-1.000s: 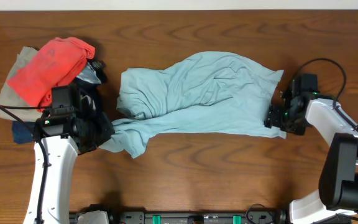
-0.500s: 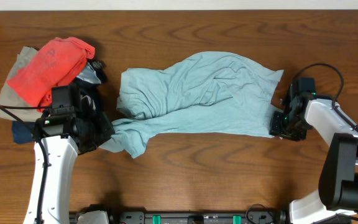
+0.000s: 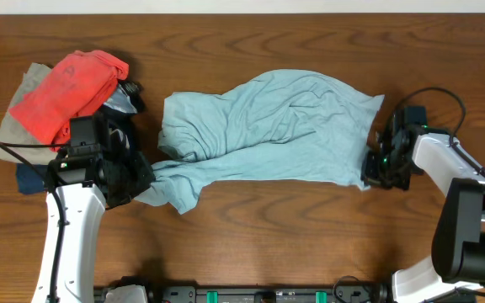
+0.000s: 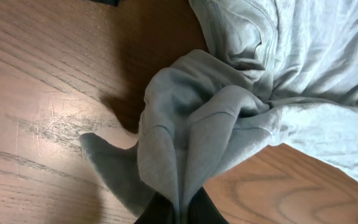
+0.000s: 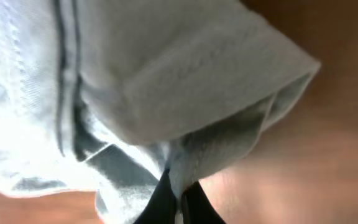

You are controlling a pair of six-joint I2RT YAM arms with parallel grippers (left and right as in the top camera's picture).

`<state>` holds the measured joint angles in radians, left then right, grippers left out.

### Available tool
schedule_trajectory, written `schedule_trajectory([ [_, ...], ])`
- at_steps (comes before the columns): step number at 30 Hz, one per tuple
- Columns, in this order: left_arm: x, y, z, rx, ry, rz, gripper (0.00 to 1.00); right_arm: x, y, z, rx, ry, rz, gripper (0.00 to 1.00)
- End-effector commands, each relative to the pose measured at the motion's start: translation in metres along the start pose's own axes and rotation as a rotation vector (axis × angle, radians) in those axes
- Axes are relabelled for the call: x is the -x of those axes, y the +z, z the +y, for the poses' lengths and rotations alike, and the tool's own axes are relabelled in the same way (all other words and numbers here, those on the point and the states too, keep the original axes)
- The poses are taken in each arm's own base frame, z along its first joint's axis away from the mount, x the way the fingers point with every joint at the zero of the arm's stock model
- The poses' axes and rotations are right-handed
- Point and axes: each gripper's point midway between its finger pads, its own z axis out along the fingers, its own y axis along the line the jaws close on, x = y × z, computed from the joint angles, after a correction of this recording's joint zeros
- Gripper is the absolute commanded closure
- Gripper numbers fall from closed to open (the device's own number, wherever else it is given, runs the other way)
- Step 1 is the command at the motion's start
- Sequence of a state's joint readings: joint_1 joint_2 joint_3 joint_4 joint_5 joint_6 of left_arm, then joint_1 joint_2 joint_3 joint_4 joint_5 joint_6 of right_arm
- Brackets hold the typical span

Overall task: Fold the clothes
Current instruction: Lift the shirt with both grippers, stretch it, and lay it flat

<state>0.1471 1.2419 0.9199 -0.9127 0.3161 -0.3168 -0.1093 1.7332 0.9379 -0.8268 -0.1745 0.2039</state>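
Both jaws shut on blue shirt

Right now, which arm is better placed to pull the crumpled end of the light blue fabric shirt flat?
Left. The left gripper is shut on the crumpled end of the light blue fabric shirt; the right gripper pinches the far opposite corner.

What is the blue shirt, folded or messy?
Not folded: the blue shirt lies wrinkled and bunched across the table.
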Motion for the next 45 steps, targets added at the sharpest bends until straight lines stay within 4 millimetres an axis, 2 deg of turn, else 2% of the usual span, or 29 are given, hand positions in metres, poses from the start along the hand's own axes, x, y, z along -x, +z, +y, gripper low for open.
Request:
schedule_trajectory([
  [1,0.004,-0.004,-0.004,-0.016,-0.002,-0.008,0.94,0.016,-0.043,0.006,0.039,0.002,-0.111,0.99],
  [4,0.004,-0.004,-0.005,-0.021,-0.002,-0.007,0.94,0.022,-0.08,0.008,0.054,-0.007,-0.2,0.99],
  [7,0.002,-0.008,-0.016,-0.081,0.012,0.002,0.94,0.026,-0.122,0.004,0.058,-0.001,-0.312,0.99],
  [11,0.009,-0.028,-0.029,-0.115,0.039,-0.025,0.94,0.028,-0.177,-0.01,0.066,0.041,-0.464,0.99],
  [13,0.016,-0.047,-0.037,-0.122,0.088,-0.053,0.94,0.027,-0.208,-0.019,0.065,0.069,-0.552,0.99],
  [17,0.036,-0.098,-0.054,-0.123,0.137,-0.155,0.94,0.019,-0.265,-0.033,0.057,0.115,-0.718,0.99],
  [24,0.056,-0.178,-0.085,-0.184,0.192,-0.33,0.94,-0.002,-0.345,-0.047,0.006,0.13,-0.936,0.99],
  [28,0.06,-0.216,-0.097,-0.216,0.221,-0.422,0.94,-0.015,-0.387,-0.058,-0.031,0.185,-1.032,0.99],
  [32,0.062,-0.254,-0.109,-0.253,0.253,-0.528,0.94,-0.025,-0.426,-0.058,-0.051,0.189,-1.135,0.99],
  [35,0.063,-0.267,-0.113,-0.268,0.266,-0.571,0.94,-0.027,-0.437,-0.056,-0.052,0.181,-1.162,0.99],
  [38,0.068,-0.262,-0.115,-0.266,0.266,-0.557,0.94,-0.018,-0.428,-0.054,-0.033,0.159,-1.124,0.99],
  [42,0.075,-0.239,-0.126,-0.264,0.288,-0.482,0.94,0.006,-0.4,-0.045,0.052,0.083,-0.999,0.99],
  [45,0.079,-0.207,-0.142,-0.252,0.357,-0.386,0.94,0.025,-0.375,-0.041,0.106,0.042,-0.891,0.99],
])
